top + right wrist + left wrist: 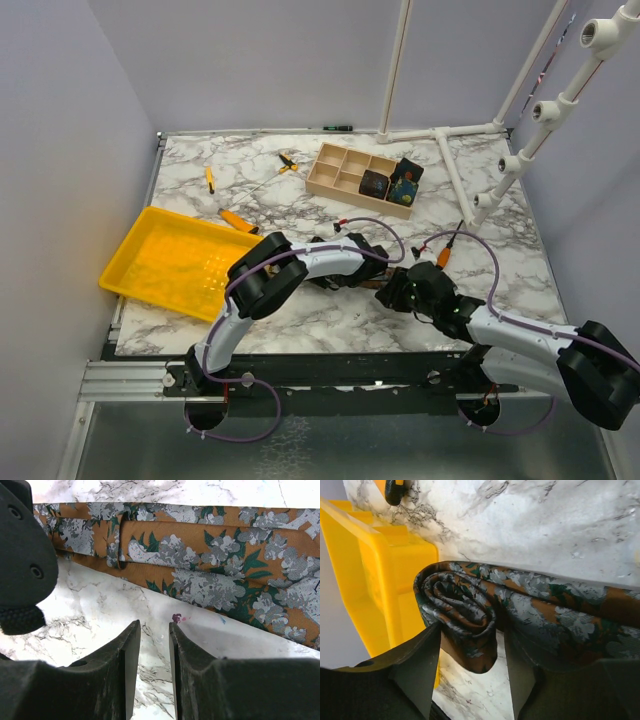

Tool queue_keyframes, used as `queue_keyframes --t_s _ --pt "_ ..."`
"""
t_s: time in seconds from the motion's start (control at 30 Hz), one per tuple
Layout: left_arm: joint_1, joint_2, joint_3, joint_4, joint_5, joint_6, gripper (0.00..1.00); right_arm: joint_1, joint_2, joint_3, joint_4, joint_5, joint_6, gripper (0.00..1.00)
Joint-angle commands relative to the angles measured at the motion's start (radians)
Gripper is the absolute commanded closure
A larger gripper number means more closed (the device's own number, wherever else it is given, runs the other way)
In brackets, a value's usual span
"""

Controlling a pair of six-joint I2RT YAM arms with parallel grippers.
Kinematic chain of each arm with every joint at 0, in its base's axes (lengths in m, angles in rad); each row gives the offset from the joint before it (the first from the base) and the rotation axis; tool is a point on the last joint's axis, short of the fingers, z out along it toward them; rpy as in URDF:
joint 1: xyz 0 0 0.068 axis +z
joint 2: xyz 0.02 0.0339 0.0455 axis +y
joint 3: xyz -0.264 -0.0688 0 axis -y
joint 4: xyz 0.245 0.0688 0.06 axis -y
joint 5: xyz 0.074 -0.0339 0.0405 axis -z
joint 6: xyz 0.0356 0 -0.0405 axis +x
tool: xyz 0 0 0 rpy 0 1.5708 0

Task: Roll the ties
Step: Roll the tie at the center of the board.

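A rust-brown tie with grey and green flowers (368, 284) lies on the marble between my two grippers. One end is wound into a roll (460, 605); the rest stretches flat as a folded strip (200, 560). My left gripper (472, 645) is open, its fingers (420, 665) straddling the roll's lower edge, with marble showing between them. My right gripper (154, 630) hovers just in front of the strip, open by a narrow gap with nothing in it. Three dark rolled ties (375, 183) (405, 180) sit in the wooden organizer (322, 187).
A yellow tray (170, 262) sits at the left, close behind the roll (375, 580). Orange-handled screwdrivers (238, 220) (210, 178) (444, 252) lie about the table. A white pipe frame (455, 175) stands at the back right. The left arm's black body (20, 555) looms beside my right gripper.
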Motion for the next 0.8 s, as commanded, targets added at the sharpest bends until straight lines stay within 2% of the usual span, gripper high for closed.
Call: queue_keyframes --t_s 0.0,0.13,0.23,0.4,0.57,0.67,0.77 --pt "-0.004 -0.072 -0.027 0.071 0.067 0.038 0.39 0.0 -0.02 -0.012 -0.036 0.013 0.016 0.66" --pt "-0.003 -0.126 -0.037 0.094 0.089 0.06 0.25 -0.001 -0.053 -0.002 -0.07 0.018 0.011 0.66" --pt "-0.003 -0.167 -0.04 0.115 0.111 0.084 0.19 -0.001 -0.075 0.012 -0.097 0.019 0.002 0.65" --pt "0.004 -0.242 -0.039 0.148 0.174 0.127 0.14 -0.001 -0.071 0.043 -0.111 -0.027 -0.023 0.61" --pt "0.036 -0.375 -0.078 0.207 0.261 0.175 0.11 -0.001 -0.028 0.094 -0.053 -0.182 -0.072 0.54" --pt "0.088 -0.492 -0.149 0.283 0.37 0.207 0.12 0.002 0.026 0.122 0.037 -0.287 -0.073 0.53" --pt "0.189 -0.639 -0.269 0.395 0.482 0.235 0.14 0.023 0.13 0.188 0.067 -0.313 -0.075 0.55"
